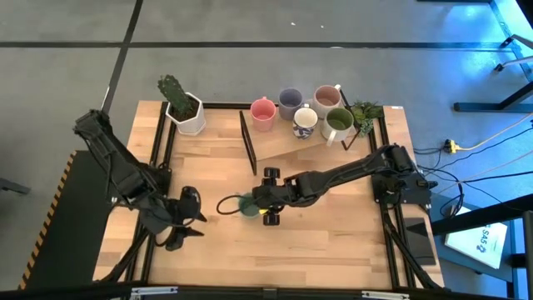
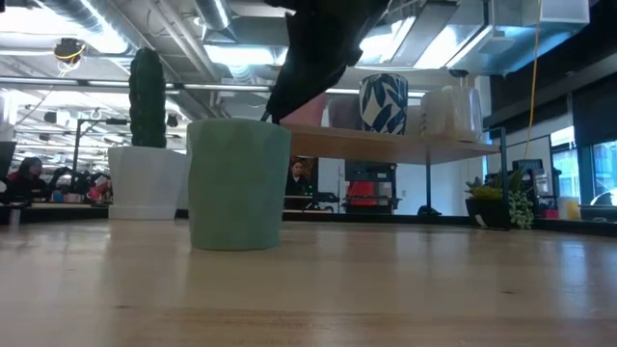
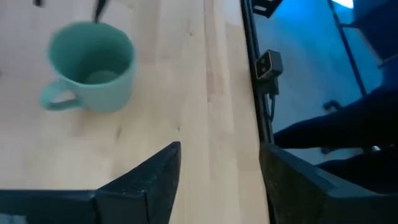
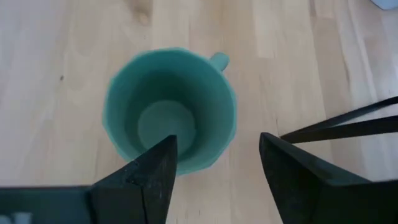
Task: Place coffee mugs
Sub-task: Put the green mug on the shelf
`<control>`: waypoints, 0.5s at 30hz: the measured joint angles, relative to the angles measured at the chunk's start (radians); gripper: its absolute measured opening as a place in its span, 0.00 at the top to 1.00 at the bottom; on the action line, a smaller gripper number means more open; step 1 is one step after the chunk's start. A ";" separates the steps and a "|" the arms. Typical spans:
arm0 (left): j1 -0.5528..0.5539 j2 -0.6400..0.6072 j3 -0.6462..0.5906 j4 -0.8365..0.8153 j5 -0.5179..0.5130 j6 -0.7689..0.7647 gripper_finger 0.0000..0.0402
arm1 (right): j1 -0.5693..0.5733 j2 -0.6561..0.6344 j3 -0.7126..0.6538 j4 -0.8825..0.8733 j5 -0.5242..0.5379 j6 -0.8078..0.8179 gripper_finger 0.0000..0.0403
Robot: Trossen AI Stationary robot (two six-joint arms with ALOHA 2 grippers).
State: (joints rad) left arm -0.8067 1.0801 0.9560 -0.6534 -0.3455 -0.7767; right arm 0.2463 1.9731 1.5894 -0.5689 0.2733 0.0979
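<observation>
A teal green mug [image 1: 246,206] stands upright on its base in the middle of the table, handle [image 4: 219,60] on the side away from my right gripper. My right gripper [image 4: 217,140] is open just above and beside its rim, slanting down from the table's right. One finger [image 4: 149,168] is over the mug's mouth and the other stands outside the wall. My left gripper [image 1: 190,218] is open over the table left of the mug [image 3: 93,65], with nothing between its fingers [image 3: 155,174]. Pink [image 1: 262,112], lavender [image 1: 290,102], white [image 1: 305,123], mauve [image 1: 326,98] and olive green [image 1: 338,123] mugs stand on the shelf at the back. My right gripper's open fingers straddle the near wall of the teal mug [image 4: 205,155] at the rim, coming slanting down from the table's right. I cannot tell whether either finger touches the wall. The mug stands upright on the table.
A white pot with a cactus [image 1: 185,108] stands at the back left. The raised wooden shelf [image 1: 283,146] on its black frame crosses the back middle, with a small green plant [image 1: 365,112] at its right end. Bare wood lies toward the near edge.
</observation>
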 joint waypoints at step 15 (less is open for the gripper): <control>0.032 0.000 -0.170 0.157 0.005 -0.083 0.35 | -0.018 0.087 0.002 -0.010 -0.018 0.062 0.47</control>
State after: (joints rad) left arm -0.7752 1.0805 0.7862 -0.4967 -0.3403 -0.8598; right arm 0.2279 2.0598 1.5914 -0.5785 0.2554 0.1599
